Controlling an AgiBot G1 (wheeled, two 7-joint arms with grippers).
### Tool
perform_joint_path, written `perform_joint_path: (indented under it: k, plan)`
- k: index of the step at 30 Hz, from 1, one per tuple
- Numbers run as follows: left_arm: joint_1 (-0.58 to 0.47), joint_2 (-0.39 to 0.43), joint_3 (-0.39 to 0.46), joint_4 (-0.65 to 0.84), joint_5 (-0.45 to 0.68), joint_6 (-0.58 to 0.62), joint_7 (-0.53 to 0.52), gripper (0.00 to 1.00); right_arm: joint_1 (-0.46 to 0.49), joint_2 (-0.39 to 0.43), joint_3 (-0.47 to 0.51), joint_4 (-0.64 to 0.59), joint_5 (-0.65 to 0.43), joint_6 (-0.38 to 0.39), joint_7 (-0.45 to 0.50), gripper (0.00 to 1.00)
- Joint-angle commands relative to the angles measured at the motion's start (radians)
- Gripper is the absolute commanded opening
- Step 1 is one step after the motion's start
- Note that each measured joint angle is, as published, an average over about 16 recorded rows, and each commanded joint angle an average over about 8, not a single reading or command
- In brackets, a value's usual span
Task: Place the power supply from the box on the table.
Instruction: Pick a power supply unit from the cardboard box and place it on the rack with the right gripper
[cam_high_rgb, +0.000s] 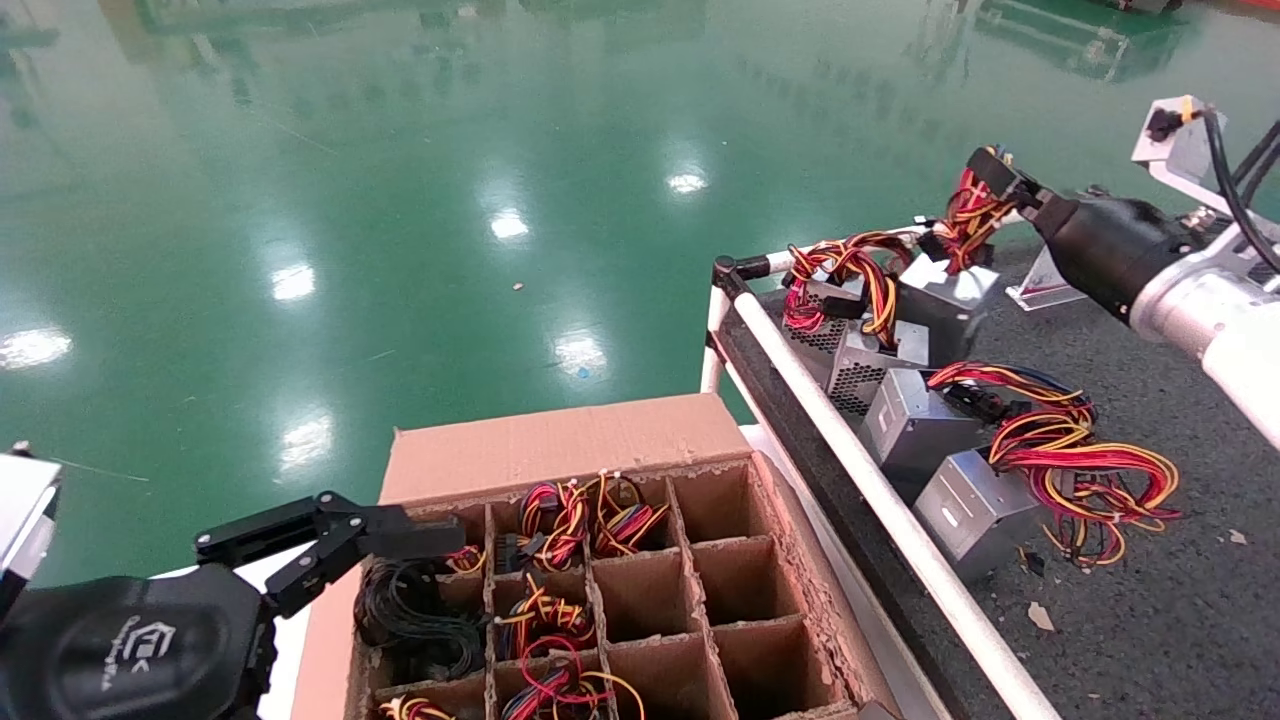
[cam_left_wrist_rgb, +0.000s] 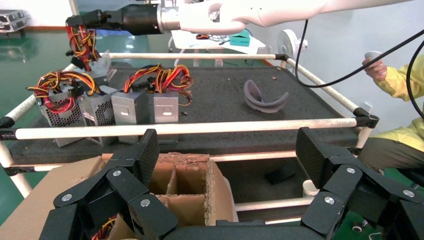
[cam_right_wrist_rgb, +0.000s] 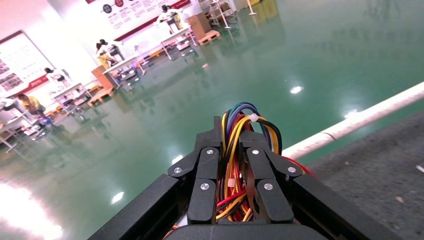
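Observation:
My right gripper (cam_high_rgb: 985, 180) is shut on the red, yellow and black wire bundle (cam_right_wrist_rgb: 240, 112) of a silver-grey power supply (cam_high_rgb: 950, 295). Its case hangs under the wires at the table's (cam_high_rgb: 1150, 580) far corner, just behind the other units. I cannot tell whether it touches them. In the right wrist view the wires run between my right gripper's (cam_right_wrist_rgb: 231, 132) closed fingers. The cardboard box (cam_high_rgb: 560, 450) with divider cells stands low in the middle, with wire bundles in its left cells. My left gripper (cam_high_rgb: 390, 530) hangs open at the box's left side, and between its fingers (cam_left_wrist_rgb: 145, 150) is nothing.
Several identical power supplies (cam_high_rgb: 915, 420) lie in a row along the white rail (cam_high_rgb: 850, 450). A grey curved piece (cam_left_wrist_rgb: 265, 97) lies mid-table. A clear plastic stand sits at the far end. A person in yellow (cam_left_wrist_rgb: 400, 105) sits beyond the table. Glossy green floor (cam_high_rgb: 400, 200) surrounds everything.

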Motion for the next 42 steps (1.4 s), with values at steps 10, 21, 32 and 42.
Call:
perform_joint_path:
  k: [10,21,32,42]
  plan:
    - [0.000,0.000,0.000,0.000,0.000,0.000,0.000,1.00,-0.013,-0.038,0.003,-0.015,0.005,0.036,0.017,0.00]
    - [0.000,0.000,0.000,0.000,0.000,0.000,0.000,1.00,-0.029,-0.059,-0.004,-0.013,-0.006,0.102,0.014,0.39]
    - [0.000,0.000,0.000,0.000,0.000,0.000,0.000,1.00,-0.030,-0.061,-0.009,-0.008,-0.011,0.110,0.010,1.00]
    - [0.000,0.000,0.000,0.000,0.000,0.000,0.000,1.00,-0.029,-0.056,-0.013,-0.012,-0.017,0.107,0.010,1.00]
